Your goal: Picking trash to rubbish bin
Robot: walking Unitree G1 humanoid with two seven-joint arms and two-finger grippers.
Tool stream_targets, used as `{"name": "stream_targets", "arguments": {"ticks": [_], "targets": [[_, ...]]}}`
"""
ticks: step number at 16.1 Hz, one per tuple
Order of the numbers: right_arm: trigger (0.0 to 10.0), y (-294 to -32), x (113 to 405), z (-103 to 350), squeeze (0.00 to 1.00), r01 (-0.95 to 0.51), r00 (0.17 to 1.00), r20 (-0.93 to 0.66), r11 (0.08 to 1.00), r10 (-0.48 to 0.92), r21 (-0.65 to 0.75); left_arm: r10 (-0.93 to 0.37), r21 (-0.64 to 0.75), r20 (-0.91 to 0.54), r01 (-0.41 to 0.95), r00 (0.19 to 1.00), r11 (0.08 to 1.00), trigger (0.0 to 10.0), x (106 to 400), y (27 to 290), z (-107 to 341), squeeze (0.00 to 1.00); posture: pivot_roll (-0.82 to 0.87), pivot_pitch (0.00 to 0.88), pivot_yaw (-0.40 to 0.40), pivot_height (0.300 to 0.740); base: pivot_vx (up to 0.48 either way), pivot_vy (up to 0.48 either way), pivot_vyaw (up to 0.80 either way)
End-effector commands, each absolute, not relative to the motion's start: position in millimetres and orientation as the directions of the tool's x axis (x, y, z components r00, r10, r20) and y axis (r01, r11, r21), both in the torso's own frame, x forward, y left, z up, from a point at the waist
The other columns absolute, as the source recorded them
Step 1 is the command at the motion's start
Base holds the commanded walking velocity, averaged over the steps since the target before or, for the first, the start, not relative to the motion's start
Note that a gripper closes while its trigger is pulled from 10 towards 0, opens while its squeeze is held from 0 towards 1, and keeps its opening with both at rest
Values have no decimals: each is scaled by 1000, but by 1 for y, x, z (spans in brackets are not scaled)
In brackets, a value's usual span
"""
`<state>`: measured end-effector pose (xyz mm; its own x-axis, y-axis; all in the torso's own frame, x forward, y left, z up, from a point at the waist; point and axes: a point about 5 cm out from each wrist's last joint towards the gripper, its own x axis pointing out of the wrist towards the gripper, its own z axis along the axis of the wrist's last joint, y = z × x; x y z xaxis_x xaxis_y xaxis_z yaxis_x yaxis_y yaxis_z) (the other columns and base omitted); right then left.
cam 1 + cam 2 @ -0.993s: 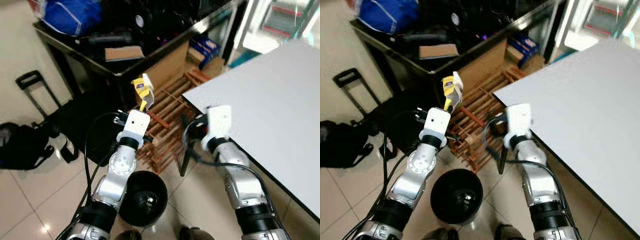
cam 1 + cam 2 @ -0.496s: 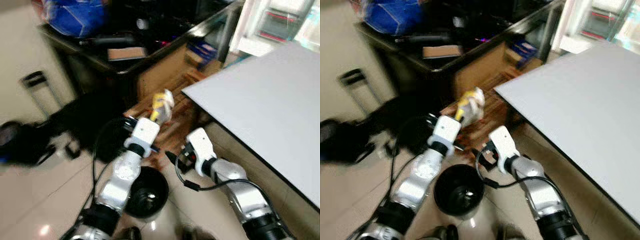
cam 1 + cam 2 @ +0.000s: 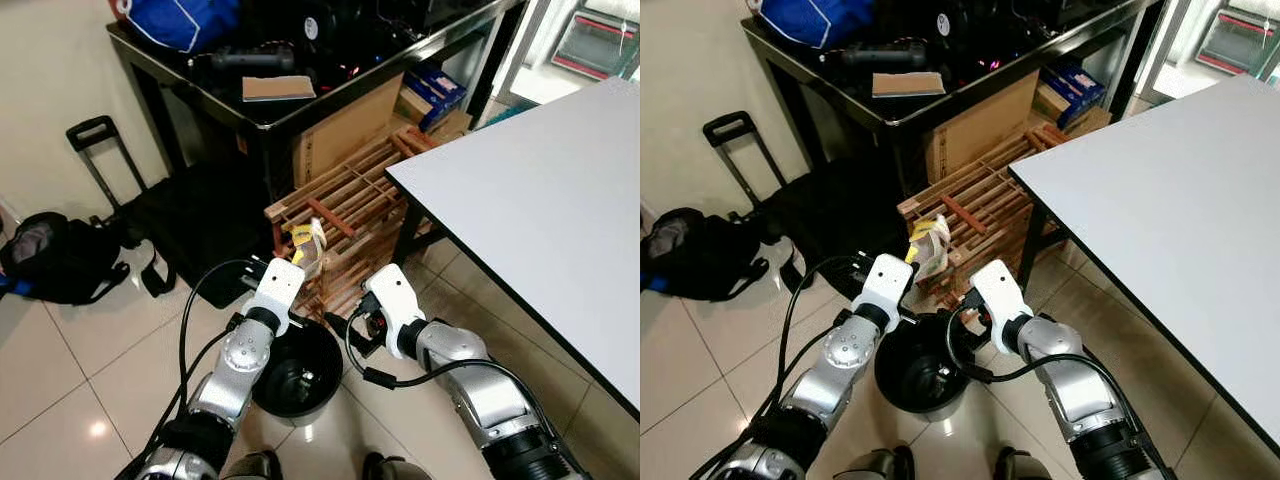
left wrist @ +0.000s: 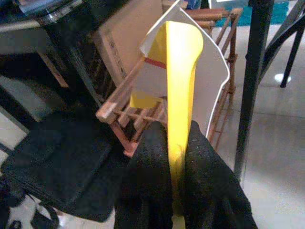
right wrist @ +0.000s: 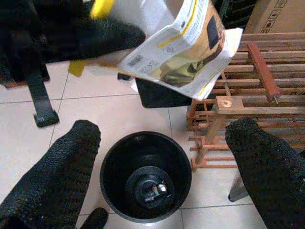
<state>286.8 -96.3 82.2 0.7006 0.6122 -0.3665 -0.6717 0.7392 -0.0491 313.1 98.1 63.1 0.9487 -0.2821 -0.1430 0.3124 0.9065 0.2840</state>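
Yellow-and-white wrapper (image 4: 177,76) sits pinched in your left gripper (image 3: 303,262) over the far rim of the black bin (image 5: 145,174), apparently not quite centred, so draw it nearer before letting go, while your right gripper (image 5: 162,157) hovers spread wide beside it.

The two black fingers (image 5: 52,176) of the right gripper (image 5: 162,176) stand wide apart. Between them, on the pale tiled floor (image 5: 86,112), is a round black rubbish bin (image 5: 146,174) with a little object at its bottom. Above the bin, a yellow and white wrapper (image 5: 183,45) is pinched by the other black gripper (image 5: 107,36). Beside the bin stands a wooden rack (image 5: 243,95).
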Motion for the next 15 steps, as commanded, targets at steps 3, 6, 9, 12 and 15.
{"name": "stream_targets", "arguments": {"ticks": [3, 6, 9, 12, 15], "targets": [[10000, -95, 283, 78, 0, -680, 686, -391, 732, 613, -44, -254, 224, -205, 298, 945, 928, 10000, 309, 101, 46, 0, -47, 173, 14, 740, 0, 0, 0], [10000, -94, 281, 76, 0, -678, 685, -398, 734, 610, -40, -263, 211, -291, 330, 920, 920, 10000, 302, 100, 26, 0, -48, 187, 11, 740, 0, 0, 0], [10000, -92, 276, 75, 0, -678, 682, -402, 735, 611, -33, -258, 175, -381, 344, 888, 923, 10000, 295, 98, 9, 0, -58, 212, 7, 740, 0, 0, 0], [10000, -92, 274, 75, 0, -677, 682, -402, 735, 612, -28, -249, 139, -424, 335, 870, 932, 10000, 290, 97, 1, 0, -64, 229, 1, 740, 0, 0, 0], [10000, -92, 265, 77, 0, -672, 682, -401, 741, 611, -15, -207, 127, -533, 320, 820, 939, 10000, 271, 98, -22, 0, -79, 273, -11, 740, 0, 0, 0]]}}
